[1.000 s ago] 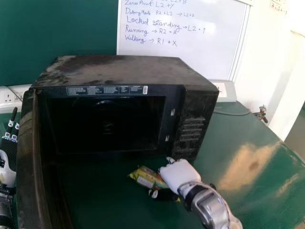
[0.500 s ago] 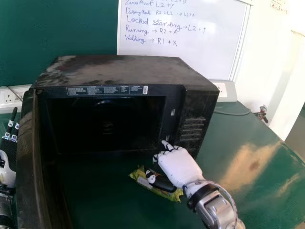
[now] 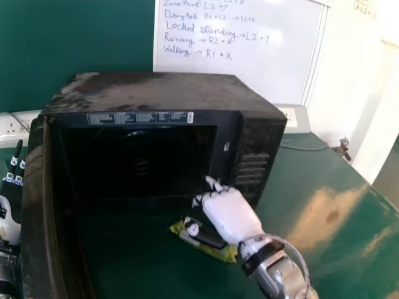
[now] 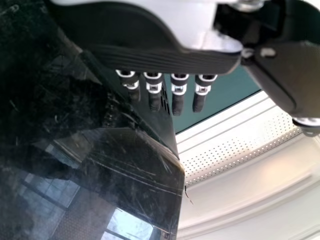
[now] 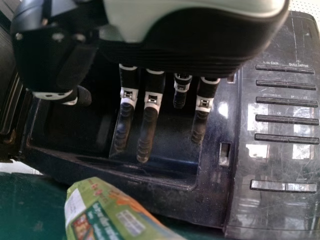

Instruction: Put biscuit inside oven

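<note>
Green tabletop point(image 3: 312, 249), green wall point(image 3: 75, 43) at far left, whiteboard point(image 3: 249, 75) with blue handwriting standing behind, sockets point(image 3: 9, 126) at far left. Black oven point(image 3: 156, 87) on the table, dusty on top, door point(image 3: 37, 205) open on the left side and swung toward the near edge, control panel point(image 3: 249, 171) on the right. Biscuit packet point(image 3: 218, 251), green-yellow wrapper, lies on the table in front of the oven, right of centre, outside the cavity. Right hand point(image 3: 232, 217) is above the packet, palm down, fingers point(image 5: 146, 135) extended with a slight bend toward the oven opening, thumb out to the left over the packet; grip is wide open, nothing in it. Can't tell if the fingertips cross into the cavity. Left hand point(image 3: 7, 224) at far left, left of the door, fingers straight and lined up, holding nothing.
</note>
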### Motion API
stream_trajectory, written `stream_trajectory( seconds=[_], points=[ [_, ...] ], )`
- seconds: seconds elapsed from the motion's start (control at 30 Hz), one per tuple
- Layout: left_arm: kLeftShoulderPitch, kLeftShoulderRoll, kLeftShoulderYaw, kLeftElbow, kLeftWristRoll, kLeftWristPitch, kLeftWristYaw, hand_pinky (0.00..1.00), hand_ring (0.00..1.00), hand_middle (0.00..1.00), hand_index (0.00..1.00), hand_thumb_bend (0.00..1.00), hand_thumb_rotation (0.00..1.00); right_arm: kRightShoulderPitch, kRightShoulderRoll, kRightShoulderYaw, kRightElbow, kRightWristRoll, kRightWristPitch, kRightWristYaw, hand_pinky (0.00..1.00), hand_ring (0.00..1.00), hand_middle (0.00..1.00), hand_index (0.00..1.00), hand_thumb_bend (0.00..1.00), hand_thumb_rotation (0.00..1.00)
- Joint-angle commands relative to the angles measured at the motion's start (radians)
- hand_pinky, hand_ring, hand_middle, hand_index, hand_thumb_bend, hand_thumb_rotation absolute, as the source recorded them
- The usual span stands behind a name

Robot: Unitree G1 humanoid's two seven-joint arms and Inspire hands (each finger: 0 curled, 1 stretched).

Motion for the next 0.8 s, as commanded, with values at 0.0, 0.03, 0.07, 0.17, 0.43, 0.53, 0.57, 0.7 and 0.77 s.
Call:
stream_trajectory(
  seconds=[0.0,0.03,0.07,0.17,0.43,0.53,0.57,0.7,0.77],
  points=[
    [0.055,-0.052,0.005,0.034,0.005,0.016,0.012,0.0,0.26,0.72,1.0,0.11,1.0,0.001,-0.007,0.003,-0.035,-0.007,0.023,0.065,0.72,0.63,0.61,0.49,0.52,0.11],
    [0.056,-0.052,0.005,0.033,0.003,0.02,0.01,0.0,0.26,0.72,1.0,0.13,1.0,0.0,-0.011,0.006,-0.048,-0.013,0.034,0.107,0.74,0.65,0.65,0.61,0.68,0.17],
    [0.056,-0.051,0.005,0.033,0.002,0.024,0.006,0.0,0.26,0.72,1.0,0.11,1.0,-0.002,-0.019,0.009,-0.059,-0.018,0.039,0.149,0.76,0.67,0.68,0.66,0.75,0.21],
    [0.054,-0.048,0.006,0.039,0.0,0.029,-0.006,0.0,0.25,0.73,1.0,0.03,1.0,-0.011,-0.039,0.019,-0.081,-0.035,0.044,0.248,0.77,0.71,0.72,0.73,0.89,0.3],
    [0.058,-0.052,0.006,0.032,0.001,0.024,0.0,0.0,0.24,0.73,1.0,0.1,1.0,-0.044,-0.054,0.049,-0.09,-0.087,0.063,0.481,0.83,0.86,0.88,0.89,1.0,0.39],
    [0.059,-0.054,0.006,0.029,0.003,0.017,0.003,0.0,0.23,0.73,1.0,0.12,1.0,-0.048,-0.05,0.047,-0.088,-0.095,0.069,0.496,0.83,0.9,0.92,0.93,1.0,0.4],
    [0.059,-0.054,0.006,0.029,0.001,0.02,0.002,0.0,0.23,0.73,1.0,0.12,1.0,-0.05,-0.046,0.047,-0.086,-0.095,0.074,0.503,0.84,0.91,0.93,0.94,1.0,0.4],
    [0.057,-0.05,0.006,0.039,0.005,0.013,0.0,0.0,0.25,0.72,1.0,0.16,1.0,-0.058,-0.021,0.045,-0.072,-0.085,0.106,0.526,0.9,0.98,0.99,1.0,1.0,0.4],
    [0.059,-0.053,0.005,0.033,0.005,0.008,-0.001,0.0,0.25,0.72,1.0,0.17,1.0,-0.059,-0.014,0.046,-0.059,-0.08,0.112,0.521,0.93,1.0,1.0,1.0,1.0,0.39]
  ],
)
